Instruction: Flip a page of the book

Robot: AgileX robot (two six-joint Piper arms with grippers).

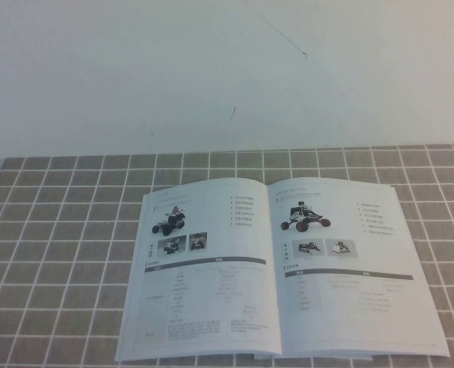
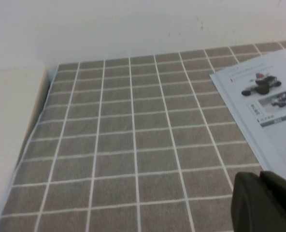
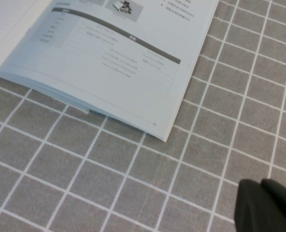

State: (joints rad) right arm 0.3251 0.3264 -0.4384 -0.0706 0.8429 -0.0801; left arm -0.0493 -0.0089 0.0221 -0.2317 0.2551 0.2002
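The book lies open at the table's near edge, with no page lifted yet. Neither gripper shows from above. The left gripper hangs off the book's left edge and the right gripper off its near right corner; both are shut on nothing. Next, probably the right must catch the page edge.

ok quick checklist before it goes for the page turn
1. Book lies open and flat on the checked cloth: ok.
2. Right-hand page has nothing resting on it: ok.
3. Page's near corner is free over the cloth: ok.
4. Right pincer is off the book, near that corner: ok.
5. Left pincer is beside the book's left page, apart from it: ok.
6. Pincer openings: both shut, on nothing.
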